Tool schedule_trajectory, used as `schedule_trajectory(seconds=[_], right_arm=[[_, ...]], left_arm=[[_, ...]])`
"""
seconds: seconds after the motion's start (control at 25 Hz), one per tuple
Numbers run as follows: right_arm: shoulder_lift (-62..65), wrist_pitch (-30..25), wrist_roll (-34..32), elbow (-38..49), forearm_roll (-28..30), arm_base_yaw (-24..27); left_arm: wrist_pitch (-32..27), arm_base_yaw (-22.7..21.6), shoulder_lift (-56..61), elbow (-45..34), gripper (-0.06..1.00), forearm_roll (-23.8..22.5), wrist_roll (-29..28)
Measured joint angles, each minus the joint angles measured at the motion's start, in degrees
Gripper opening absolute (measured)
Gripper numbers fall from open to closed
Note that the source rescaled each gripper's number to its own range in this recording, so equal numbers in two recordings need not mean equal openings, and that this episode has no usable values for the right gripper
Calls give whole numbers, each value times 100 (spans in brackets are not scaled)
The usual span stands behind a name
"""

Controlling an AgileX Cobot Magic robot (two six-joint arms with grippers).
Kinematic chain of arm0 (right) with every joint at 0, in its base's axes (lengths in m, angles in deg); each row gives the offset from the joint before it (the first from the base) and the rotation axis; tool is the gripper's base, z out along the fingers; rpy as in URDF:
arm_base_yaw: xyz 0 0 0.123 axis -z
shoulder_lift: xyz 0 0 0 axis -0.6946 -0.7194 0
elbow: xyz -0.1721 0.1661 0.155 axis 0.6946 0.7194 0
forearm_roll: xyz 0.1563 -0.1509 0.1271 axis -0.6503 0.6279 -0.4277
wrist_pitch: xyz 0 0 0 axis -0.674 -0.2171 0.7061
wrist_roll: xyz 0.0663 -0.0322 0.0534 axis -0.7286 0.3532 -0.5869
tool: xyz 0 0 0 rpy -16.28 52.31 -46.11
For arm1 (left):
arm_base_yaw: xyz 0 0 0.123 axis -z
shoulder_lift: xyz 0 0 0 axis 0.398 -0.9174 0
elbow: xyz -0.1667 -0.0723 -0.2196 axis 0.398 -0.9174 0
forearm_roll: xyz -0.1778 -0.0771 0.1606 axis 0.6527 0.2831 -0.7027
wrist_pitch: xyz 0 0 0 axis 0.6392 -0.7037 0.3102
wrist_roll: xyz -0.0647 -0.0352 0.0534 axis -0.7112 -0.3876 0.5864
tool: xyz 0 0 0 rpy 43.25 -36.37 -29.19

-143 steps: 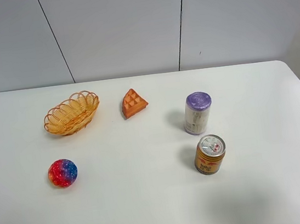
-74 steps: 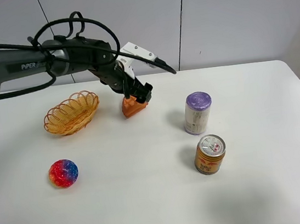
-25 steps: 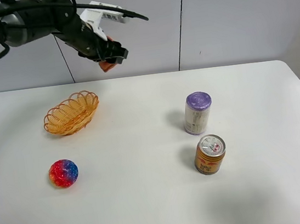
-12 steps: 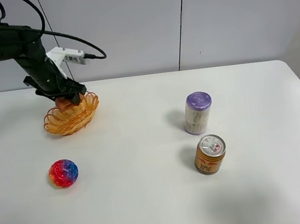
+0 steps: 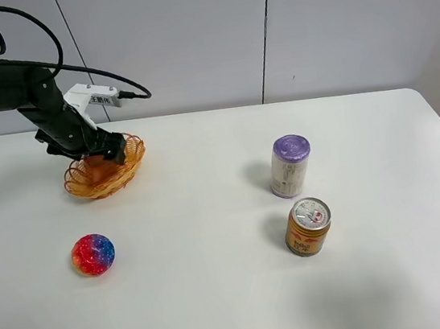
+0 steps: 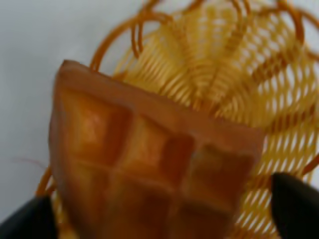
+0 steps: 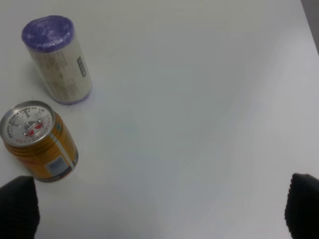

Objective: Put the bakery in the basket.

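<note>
The orange-brown waffle wedge, the bakery (image 5: pixel 97 169), lies inside the woven wicker basket (image 5: pixel 126 162) at the back left of the table. My left gripper (image 5: pixel 111 149) is down over the basket. In the left wrist view the waffle (image 6: pixel 144 164) sits between my two dark fingertips (image 6: pixel 294 204) over the basket weave (image 6: pixel 249 79). A strip of weave shows between the waffle and one fingertip, so the jaws stand apart around it. My right gripper (image 7: pixel 162 201) is open and empty above bare table. It does not show in the exterior view.
A red-blue speckled ball (image 5: pixel 92 254) lies in front of the basket. A purple-lidded white canister (image 5: pixel 289 166) and a gold drink can (image 5: pixel 307 226) stand at centre right, and also show in the right wrist view: canister (image 7: pixel 57 59), can (image 7: pixel 40 142).
My left gripper picked the waffle up from the table's middle, carried it left, and lowered it into the basket. Since half a second ago it has sunk lower.
</note>
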Motion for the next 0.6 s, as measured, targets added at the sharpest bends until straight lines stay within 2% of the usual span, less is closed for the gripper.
schedule_trajectory(seconds=[0.08, 0.16, 0.44, 0.6], right_arm=[[0, 0, 0, 0, 0, 0], [0, 0, 0, 0, 0, 0], [0, 0, 0, 0, 0, 0], [0, 0, 0, 0, 0, 0]], left_arm=[[40, 0, 96, 0, 92, 138, -150], [79, 0, 259, -4, 97, 188, -281], [49, -89, 1839, -11, 98, 210, -285], [-366, -357, 3195, -11, 98, 210, -202]])
